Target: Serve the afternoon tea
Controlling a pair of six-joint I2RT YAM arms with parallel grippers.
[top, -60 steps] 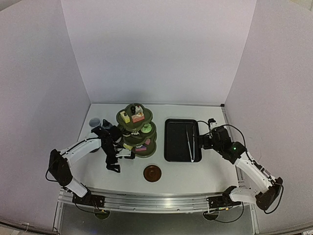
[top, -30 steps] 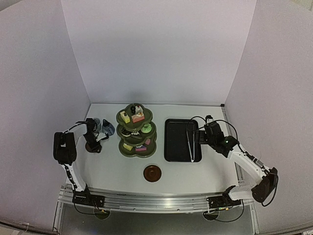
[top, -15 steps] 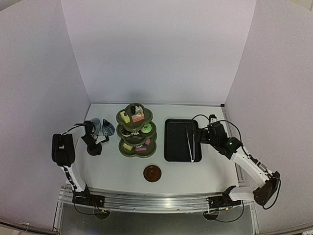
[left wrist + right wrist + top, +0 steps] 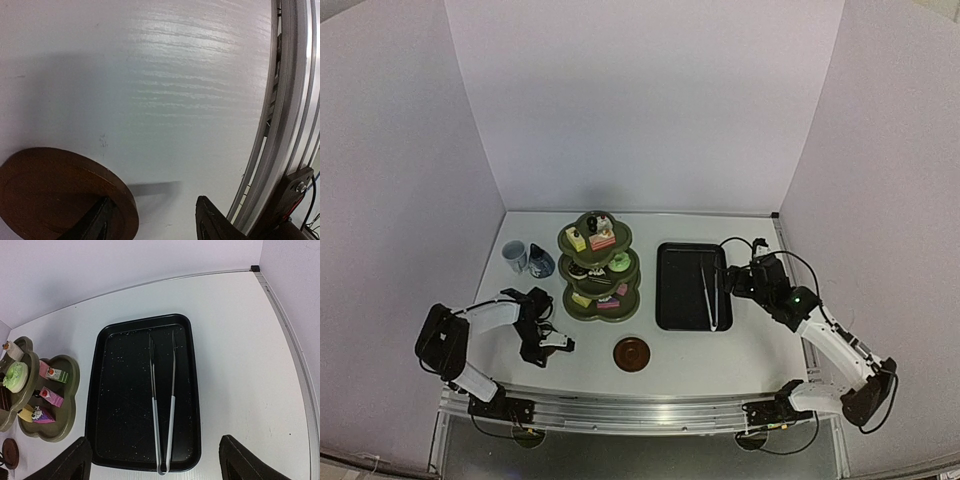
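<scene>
A round brown saucer [image 4: 55,195] fills the lower left of the left wrist view. One finger of my left gripper [image 4: 152,210] rests inside it. The other finger stands clear of the rim, so the jaws are open. Seen from the top, the left gripper [image 4: 542,345] is low near the front left. A second brown saucer [image 4: 631,354] lies in front of the olive-green three-tier stand [image 4: 600,275], which carries several small cakes [image 4: 602,240]. The pale cup [image 4: 514,254] and dark-blue pot [image 4: 540,262] stand left of the stand. My right gripper [image 4: 738,280] hovers open and empty.
The black tray [image 4: 685,290] lies right of the stand, with thin white tongs [image 4: 710,290] inside it. The right wrist view looks down on that tray [image 4: 125,405] and the tongs [image 4: 154,410]. The table's metal front rail [image 4: 285,125] runs close to my left gripper.
My left arm swung from beside the cup toward the table's front, and the saucer came along with it. The right gripper barely shifted.
</scene>
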